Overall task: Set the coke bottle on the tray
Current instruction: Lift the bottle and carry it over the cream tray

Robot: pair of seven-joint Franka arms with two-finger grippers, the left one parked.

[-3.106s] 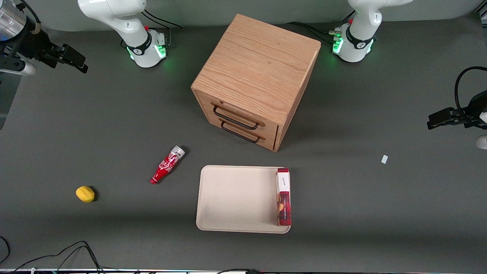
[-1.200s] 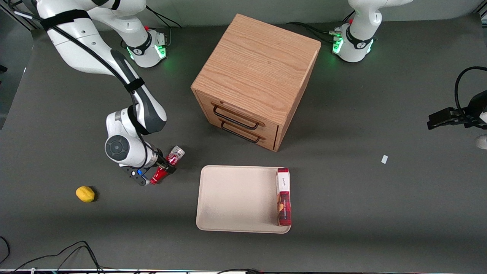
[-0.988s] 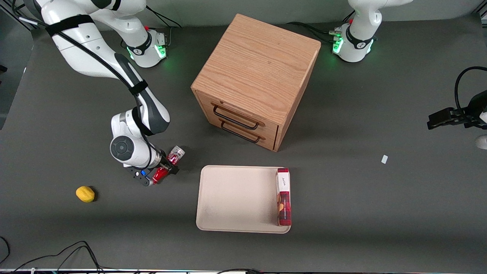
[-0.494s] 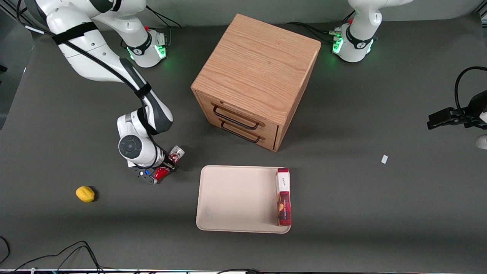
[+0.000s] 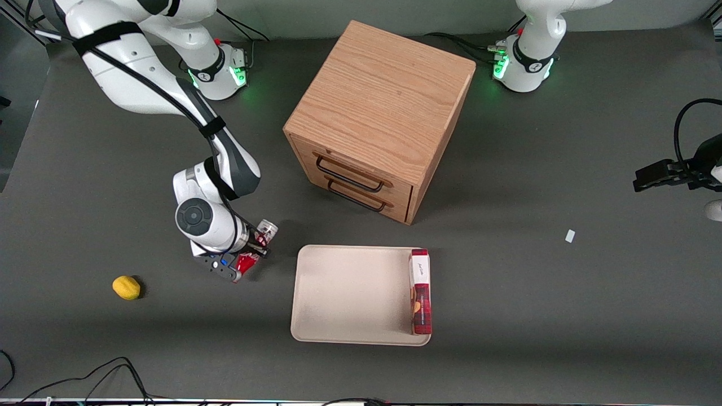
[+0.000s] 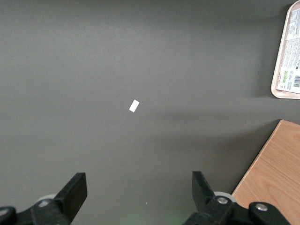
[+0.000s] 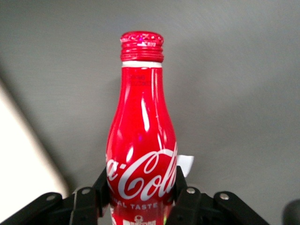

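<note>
In the front view we saw that the gripper (image 5: 249, 260) had come down from its parked place and closed on the coke bottle (image 5: 254, 251), which before was lying free on the dark table (image 5: 507, 282) with nothing near it. Half a second earlier the bottle was in almost the same place; now it sat a little nearer to the tray (image 5: 350, 293) and seemed slightly raised, so we judged that the grasp was done and the carrying had just begun. In the right wrist view the fingers (image 7: 187, 197) pressed the lower body of the coke bottle (image 7: 142, 140) from both sides, and the cap pointed away from the gripper (image 7: 140, 199). The bottle was not yet over the tray, only just beside its corner. The red plaid box (image 5: 420, 293) occupied the tray's edge toward the parked arm.
</note>
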